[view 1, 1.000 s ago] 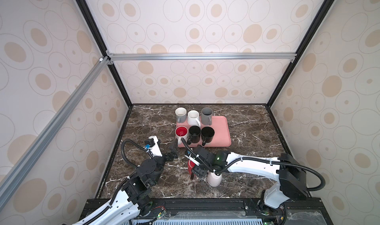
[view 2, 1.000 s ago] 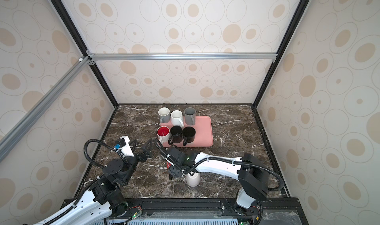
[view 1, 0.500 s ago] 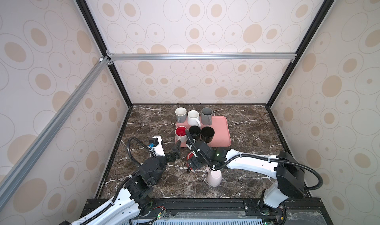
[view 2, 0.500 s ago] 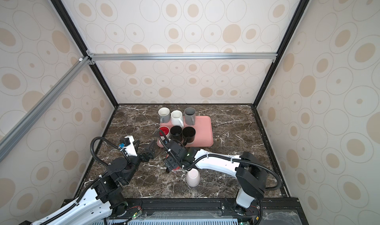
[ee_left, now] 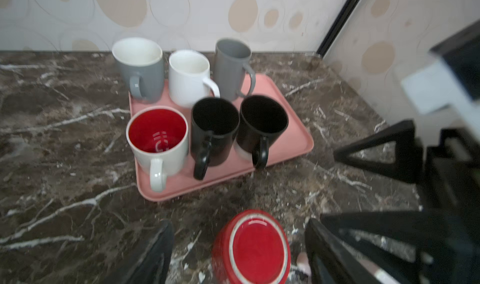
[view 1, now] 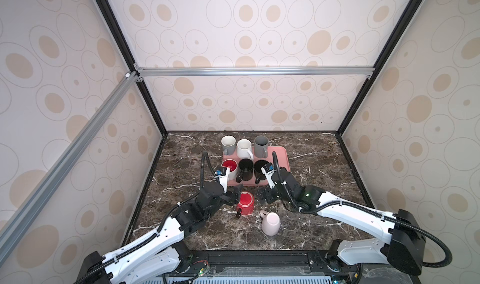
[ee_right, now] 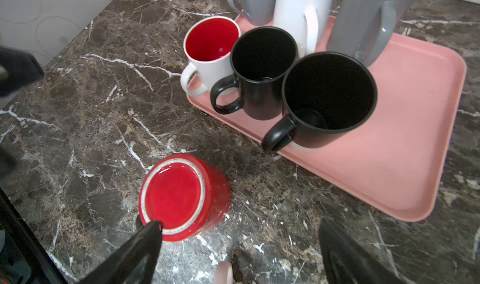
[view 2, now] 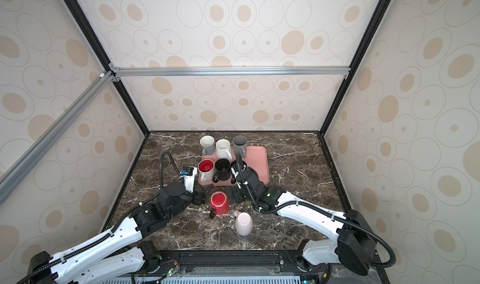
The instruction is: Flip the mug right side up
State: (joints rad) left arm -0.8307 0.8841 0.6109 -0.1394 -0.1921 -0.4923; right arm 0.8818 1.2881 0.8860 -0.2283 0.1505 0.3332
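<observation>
Grasp stage, as I read it: the red mug [view 1: 245,203] stands upside down on the marble table [view 1: 311,192], base up, just in front of the pink tray [view 1: 281,163] and between my two arms. Its handle [view 1: 238,214] points toward the near edge. A pink mug [view 1: 271,223] is also overturned, nearer to me and clear of both arms.

My left gripper [view 1: 235,195] is spread wide. In the left wrist view its fingers [ee_left: 155,249] sit on either side of the red mug with a gap visible on each side, so nothing is gripped yet. My right gripper [view 1: 262,197] is also wide open and holds nothing. It sits just beside the mug on the opposite flank. In the right wrist view one fingertip [ee_right: 150,233] overlaps the mug's base rim, and I cannot tell whether it touches.

The next move, in my judgement, belongs to the left arm. I need to close squarely on the mug's wall, low enough for a firm hold, then lift it clear of the table before rolling the wrist. The right gripper should stay out of the swing. The glazed wall looks slippery, so an off-centre pinch could let the mug twist or knock the tray's front row.
</observation>
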